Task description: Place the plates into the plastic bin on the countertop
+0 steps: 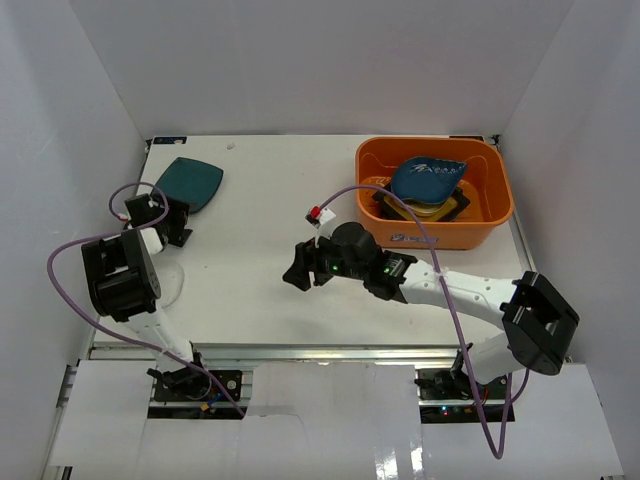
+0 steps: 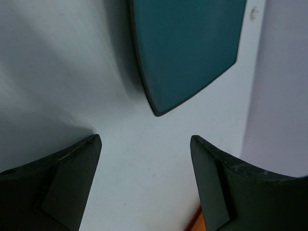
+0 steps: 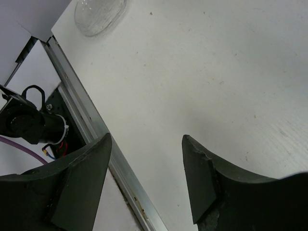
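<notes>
Here the dark teal square plate [image 1: 190, 183] lies flat on the white surface [image 1: 260, 200] at its far left corner, well apart from the orange bin [image 1: 500, 190], which stands at the far right. The left hand [image 1: 165, 215] sits just near of that plate, its 2 fingers spread wide and holding nothing. In the left wrist view the plate's rounded corner [image 2: 187, 48] lies beyond the gap between the fingertips [image 2: 144, 144], not touching either one, and bare surface shows between them.

Inside the bin a blue plate [image 1: 425, 180] with pale markings leans tilted on top of a black-rimmed amber square plate [image 1: 445, 210]; whether more lies under them cannot be told. A white label [image 1: 410, 238] shows on the bin's near long side, partly crossed by a purple cable.

The right hand [image 1: 298, 268] is out over the middle of the surface, pointing left, well apart from the bin and from the teal plate. Its fingers are parted and empty [image 3: 147, 144]. In the right wrist view a clear plate [image 3: 98, 14] rests on the surface close to the near edge, far from those fingers
</notes>
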`<state>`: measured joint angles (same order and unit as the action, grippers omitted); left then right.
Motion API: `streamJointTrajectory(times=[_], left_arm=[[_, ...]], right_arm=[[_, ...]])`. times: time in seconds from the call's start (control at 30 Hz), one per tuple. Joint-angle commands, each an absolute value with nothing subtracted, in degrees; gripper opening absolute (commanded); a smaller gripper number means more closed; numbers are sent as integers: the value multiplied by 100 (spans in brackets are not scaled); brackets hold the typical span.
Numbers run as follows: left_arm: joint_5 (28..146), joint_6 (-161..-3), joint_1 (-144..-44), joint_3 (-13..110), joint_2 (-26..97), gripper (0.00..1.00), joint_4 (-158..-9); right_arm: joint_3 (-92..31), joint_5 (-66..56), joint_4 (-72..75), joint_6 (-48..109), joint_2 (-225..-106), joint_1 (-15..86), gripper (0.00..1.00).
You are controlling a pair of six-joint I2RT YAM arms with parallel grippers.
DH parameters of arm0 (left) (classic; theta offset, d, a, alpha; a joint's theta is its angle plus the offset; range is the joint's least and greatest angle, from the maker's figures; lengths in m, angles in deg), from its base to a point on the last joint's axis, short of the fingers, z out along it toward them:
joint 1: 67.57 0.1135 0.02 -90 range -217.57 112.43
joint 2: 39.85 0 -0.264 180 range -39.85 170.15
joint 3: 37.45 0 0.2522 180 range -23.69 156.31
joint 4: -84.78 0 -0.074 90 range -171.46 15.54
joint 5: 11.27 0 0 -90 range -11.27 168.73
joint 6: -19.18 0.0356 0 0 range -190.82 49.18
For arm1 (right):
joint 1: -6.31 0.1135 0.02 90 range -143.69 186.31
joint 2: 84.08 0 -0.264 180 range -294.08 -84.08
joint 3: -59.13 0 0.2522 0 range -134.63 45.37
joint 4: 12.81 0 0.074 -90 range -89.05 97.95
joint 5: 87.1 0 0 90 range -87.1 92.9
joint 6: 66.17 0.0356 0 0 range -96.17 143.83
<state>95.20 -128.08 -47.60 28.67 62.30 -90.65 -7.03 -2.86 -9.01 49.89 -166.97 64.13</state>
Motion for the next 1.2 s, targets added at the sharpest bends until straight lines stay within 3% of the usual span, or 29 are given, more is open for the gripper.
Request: streamJointTrajectory(times=[0.0,0.4,0.53,0.57,0.67,0.73,0.97,1.17], left_arm=[[9692,-13164,-4814,3053,6473,87,-9534],[9103,-13436,-5166,3704,7615,62,-9771],[8980,-13525,-5175,3757,7766,39,-9965],[8954,-13525,-5175,3766,7775,28,-9991],[8910,-13385,-5166,3714,7714,15,-10123],[8866,-13148,-5175,3696,7591,0,-10185],[9076,-12760,-5175,3187,6583,0,-10571],[9560,-13252,-5271,2054,5002,0,-11203]], right_arm=[[-1000,-88,-1382,4809,-16634,6432,66],[-1140,-203,-1478,4870,-17056,6432,66],[-1184,-106,-1434,4809,-17117,6423,66],[-1193,-80,-1426,4800,-17118,6423,66],[-1202,-44,-1417,4782,-17109,6423,66],[-1185,0,-1399,4774,-17083,6414,66],[-1149,219,-1250,4721,-16784,6397,67],[-1579,-313,-908,4677,-16818,5846,84]])
